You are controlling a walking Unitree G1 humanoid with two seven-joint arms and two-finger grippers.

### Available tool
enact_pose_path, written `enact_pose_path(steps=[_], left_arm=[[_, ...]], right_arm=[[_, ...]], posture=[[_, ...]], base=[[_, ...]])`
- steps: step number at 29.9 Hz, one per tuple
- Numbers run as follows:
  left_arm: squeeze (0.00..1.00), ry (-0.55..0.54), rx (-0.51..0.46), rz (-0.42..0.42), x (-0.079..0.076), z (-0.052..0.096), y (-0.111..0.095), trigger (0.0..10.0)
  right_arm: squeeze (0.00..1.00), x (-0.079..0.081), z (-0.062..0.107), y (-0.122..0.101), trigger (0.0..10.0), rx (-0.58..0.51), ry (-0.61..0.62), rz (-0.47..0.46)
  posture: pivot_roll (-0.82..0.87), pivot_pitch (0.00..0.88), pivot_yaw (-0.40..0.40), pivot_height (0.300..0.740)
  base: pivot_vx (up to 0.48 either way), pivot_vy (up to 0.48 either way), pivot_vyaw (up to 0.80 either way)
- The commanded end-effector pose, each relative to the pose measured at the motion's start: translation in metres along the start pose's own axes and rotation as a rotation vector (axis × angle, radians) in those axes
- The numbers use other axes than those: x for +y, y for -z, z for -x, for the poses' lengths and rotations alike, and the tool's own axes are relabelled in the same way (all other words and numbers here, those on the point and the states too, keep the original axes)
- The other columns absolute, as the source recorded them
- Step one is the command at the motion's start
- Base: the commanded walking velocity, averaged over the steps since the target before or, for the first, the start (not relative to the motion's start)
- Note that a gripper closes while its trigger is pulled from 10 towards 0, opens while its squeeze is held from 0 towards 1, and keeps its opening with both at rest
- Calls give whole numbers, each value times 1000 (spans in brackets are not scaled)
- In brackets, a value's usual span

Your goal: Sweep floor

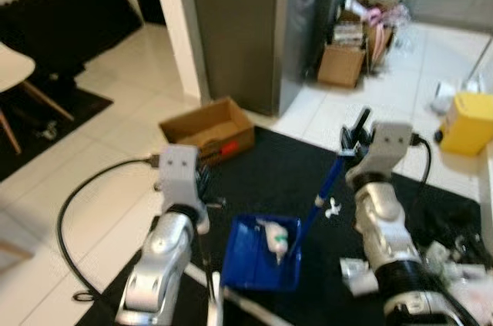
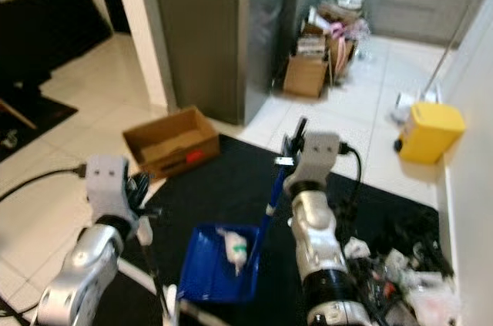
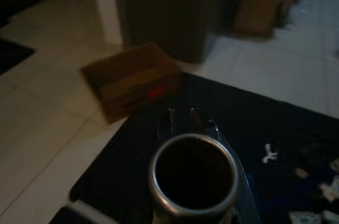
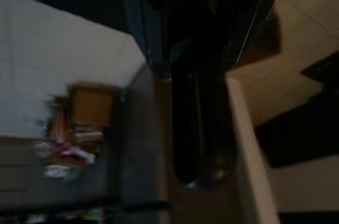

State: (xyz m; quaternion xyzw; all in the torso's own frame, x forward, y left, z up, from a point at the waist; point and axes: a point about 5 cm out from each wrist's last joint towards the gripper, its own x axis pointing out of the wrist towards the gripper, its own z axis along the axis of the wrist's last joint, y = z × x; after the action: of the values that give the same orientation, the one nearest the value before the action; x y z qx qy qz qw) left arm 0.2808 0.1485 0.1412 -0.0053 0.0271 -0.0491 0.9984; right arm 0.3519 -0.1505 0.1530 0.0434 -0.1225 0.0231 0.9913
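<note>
While the right gripper point(image 1: 356, 135) clamps its handle, the blue dustpan point(image 1: 260, 255) rests below on the black mat point(image 1: 285, 164).

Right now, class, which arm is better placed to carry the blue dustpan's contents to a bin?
Right. The right gripper grips the blue handle of the blue plastic dustpan, which holds white rubbish. The left gripper holds a silver pole, likely the broom.
</note>
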Motion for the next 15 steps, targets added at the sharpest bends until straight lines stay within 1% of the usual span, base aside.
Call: enact_pose_path(steps=[1,15], left_arm=[[0,-5,-18,-9,1,0,-3,10000],[0,-6,-17,-7,1,1,-3,10000]], right_arm=[[0,1,-1,-2,10000,-13,2,-18],[0,1,0,-2,10000,-10,3,-16]], posture=[[46,58,10,740],[46,66,10,740]], base=[[0,0,794],[0,0,794]])
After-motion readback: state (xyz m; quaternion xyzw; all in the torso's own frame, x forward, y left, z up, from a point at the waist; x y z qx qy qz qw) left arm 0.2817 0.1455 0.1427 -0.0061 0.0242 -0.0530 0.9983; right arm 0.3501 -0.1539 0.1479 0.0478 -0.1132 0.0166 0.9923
